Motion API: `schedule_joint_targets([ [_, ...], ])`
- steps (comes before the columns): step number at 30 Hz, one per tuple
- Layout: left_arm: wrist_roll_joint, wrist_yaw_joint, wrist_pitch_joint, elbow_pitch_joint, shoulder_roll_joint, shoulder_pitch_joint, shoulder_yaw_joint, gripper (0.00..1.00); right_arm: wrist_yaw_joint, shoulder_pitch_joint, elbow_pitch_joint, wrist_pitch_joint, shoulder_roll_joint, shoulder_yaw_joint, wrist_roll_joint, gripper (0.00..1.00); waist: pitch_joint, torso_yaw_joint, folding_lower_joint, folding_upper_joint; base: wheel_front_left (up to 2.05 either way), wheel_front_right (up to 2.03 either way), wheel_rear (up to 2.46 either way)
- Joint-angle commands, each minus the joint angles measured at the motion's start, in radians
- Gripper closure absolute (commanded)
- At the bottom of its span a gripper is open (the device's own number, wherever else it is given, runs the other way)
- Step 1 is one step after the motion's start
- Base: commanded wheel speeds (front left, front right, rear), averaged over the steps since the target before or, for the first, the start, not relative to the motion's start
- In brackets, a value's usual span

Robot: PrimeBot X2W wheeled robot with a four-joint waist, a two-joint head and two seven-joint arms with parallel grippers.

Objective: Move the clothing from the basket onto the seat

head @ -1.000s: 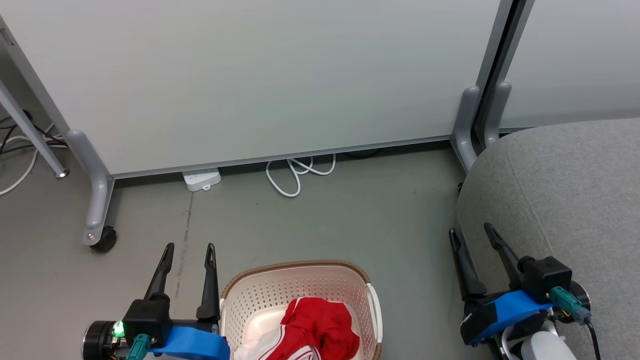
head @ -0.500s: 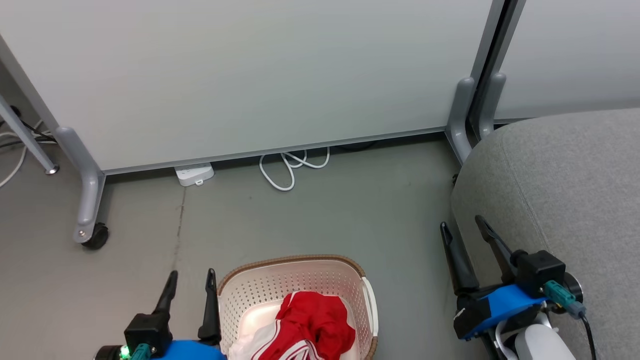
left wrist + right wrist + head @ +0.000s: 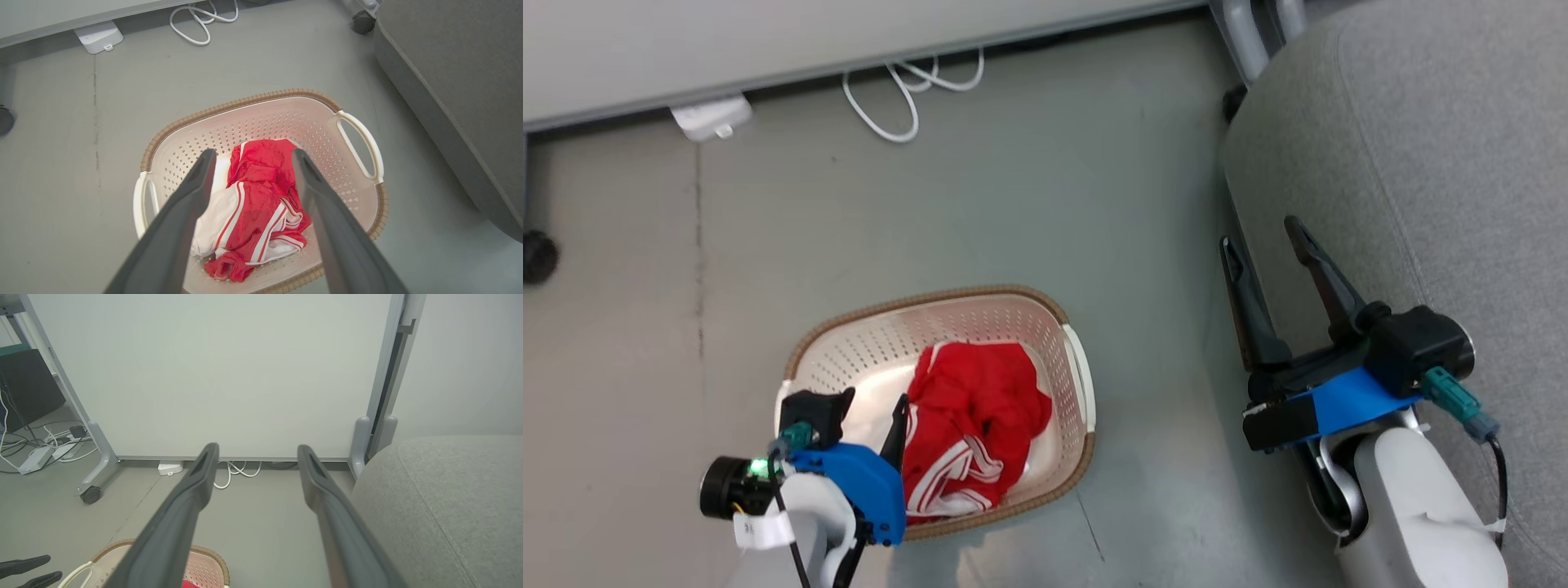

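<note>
Grey floor (image 3: pixel 1013 204) runs from a pale partition panel (image 3: pixel 224 375) down to where I am working, with a white cable (image 3: pixel 890 98) looped at the foot of the panel and a white power strip (image 3: pixel 712 118) just beside it. On the floor sits the basket (image 3: pixel 931 298), cream with a brown rim and white side handles, and the clothing (image 3: pixel 976 408) lies heaped inside it: crumpled red fabric with white stripes and a patch of white showing at one side. From my head camera the left gripper (image 3: pixel 252 152) is over the near left part of the basket, fingers pointing down into it. On its wrist camera I see the two fingers spread apart with the red heap framed between them; I cannot tell whether the tips touch the fabric. The right gripper (image 3: pixel 1259 233) hangs off to the right, its fingers also spread and holding nothing, beside the rounded edge of the seat (image 3: pixel 1421 163). The seat is a big grey cushion to the right of the basket, with a strip of bare floor between the two. A dark caster (image 3: pixel 538 255) shows at the far left edge of the head camera.
</note>
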Motion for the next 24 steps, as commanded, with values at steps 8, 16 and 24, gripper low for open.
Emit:
schedule_joint_targets([
  [8, -0.075, -0.005, 0.081, 0.16, 0.049, -0.223, -0.113, 0.0, 0.0, -0.1, -0.094, -0.018, -0.002, 0.036, 0.021, 0.0, 0.393, -0.122, -0.0001, 0.0, 0.0, 0.0, 0.0],
  [16, -0.09, -0.005, 0.146, 0.266, 0.096, -0.342, -0.188, 0.0, 0.0, -0.124, -0.111, -0.028, -0.002, 0.071, 0.049, 0.0, 0.501, -0.139, -0.0001, 0.0, 0.0, 0.0, 0.0],
  [24, -0.074, 0.003, 0.185, 0.38, 0.107, -0.417, -0.216, 0.6, 0.0, -0.134, -0.121, -0.033, -0.002, 0.083, 0.059, 0.0, 0.544, -0.146, -0.0001, 0.0, 0.0, 0.0, 0.0],
])
